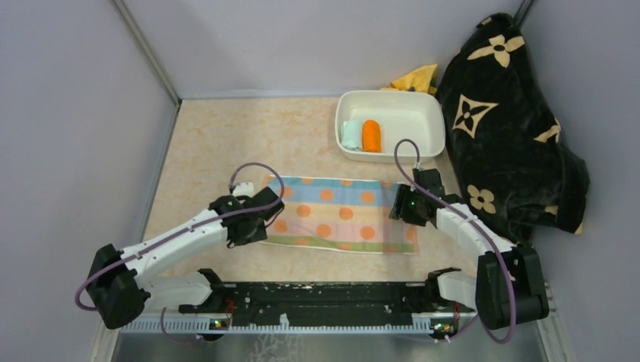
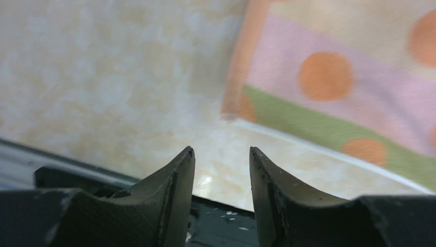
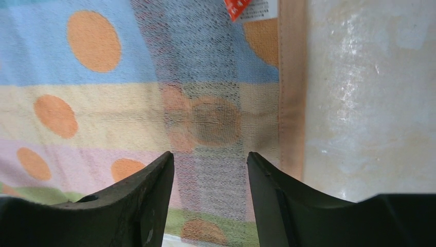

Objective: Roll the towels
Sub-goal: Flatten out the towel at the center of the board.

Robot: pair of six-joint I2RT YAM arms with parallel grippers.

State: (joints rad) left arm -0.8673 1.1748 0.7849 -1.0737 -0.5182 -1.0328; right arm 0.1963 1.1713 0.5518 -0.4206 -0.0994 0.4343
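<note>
The striped pastel towel with orange dots (image 1: 340,213) lies flat and spread out in the middle of the table. My left gripper (image 1: 266,219) is open and empty over the table by the towel's near left corner (image 2: 241,110). My right gripper (image 1: 402,205) is open and empty just above the towel's right edge (image 3: 290,103). A rolled mint green towel (image 1: 350,134) and a rolled orange towel (image 1: 370,135) lie side by side in the white tub (image 1: 423,105) at the back.
A big black blanket with tan flowers (image 1: 513,128) is heaped at the right. A yellow cloth (image 1: 417,78) shows behind the tub. Grey walls close the table at left, back and right. A black rail (image 1: 317,298) runs along the near edge.
</note>
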